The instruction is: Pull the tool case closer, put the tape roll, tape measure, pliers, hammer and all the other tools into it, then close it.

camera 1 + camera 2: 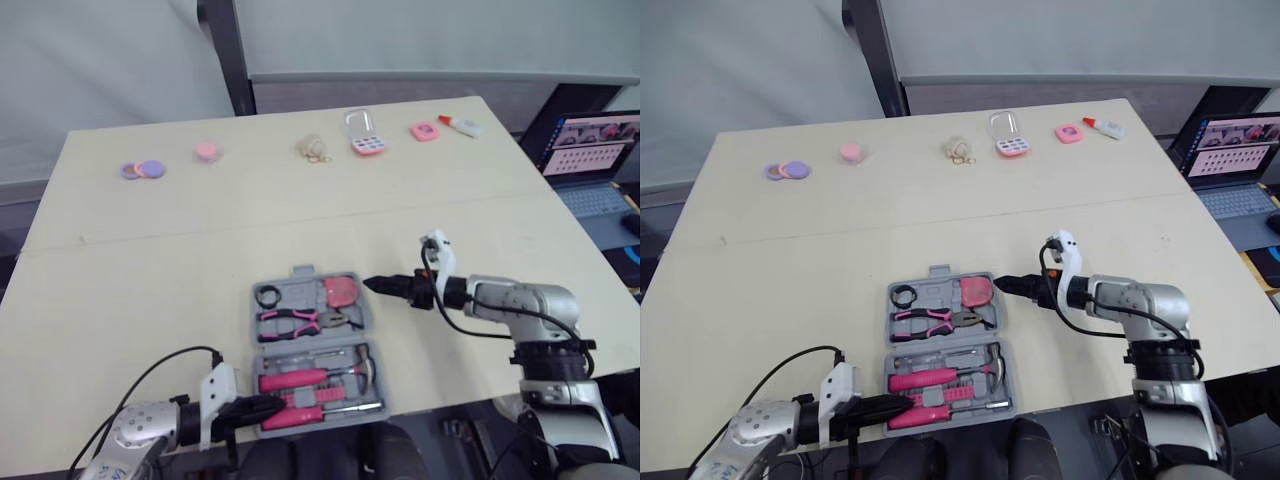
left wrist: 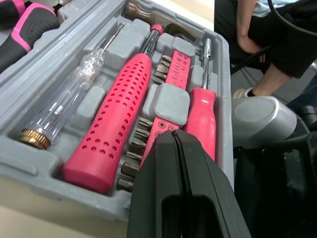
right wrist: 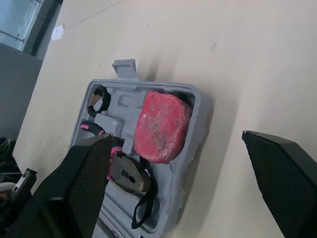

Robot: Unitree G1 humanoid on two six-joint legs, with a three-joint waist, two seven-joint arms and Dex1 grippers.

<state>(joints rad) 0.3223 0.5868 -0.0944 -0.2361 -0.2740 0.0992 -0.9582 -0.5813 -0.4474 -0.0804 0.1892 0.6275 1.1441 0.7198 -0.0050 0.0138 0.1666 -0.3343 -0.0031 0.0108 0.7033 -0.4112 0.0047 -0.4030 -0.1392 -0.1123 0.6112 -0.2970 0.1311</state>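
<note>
Tool case [image 1: 300, 292] lies open, long axis running away from the robot.

Laptop [image 1: 598, 160] cut by right frame edge. Far small items [image 1: 143, 169]: small but can be made out. Left gripper [image 2: 174, 134] hides near end of bit strip [image 2: 171, 84]; pliers [image 2: 25, 25] handles cropped.

The pale surface [image 1: 150, 260] carries an open grey tool case [image 1: 300, 292] near its front edge. Along the far edge lie purple discs [image 1: 143, 169], a pink round piece [image 1: 207, 151], a pale tangle [image 1: 314, 148], a pink keypad toy [image 1: 366, 143], a pink square [image 1: 425, 131] and a small bottle [image 1: 459, 124].
</note>
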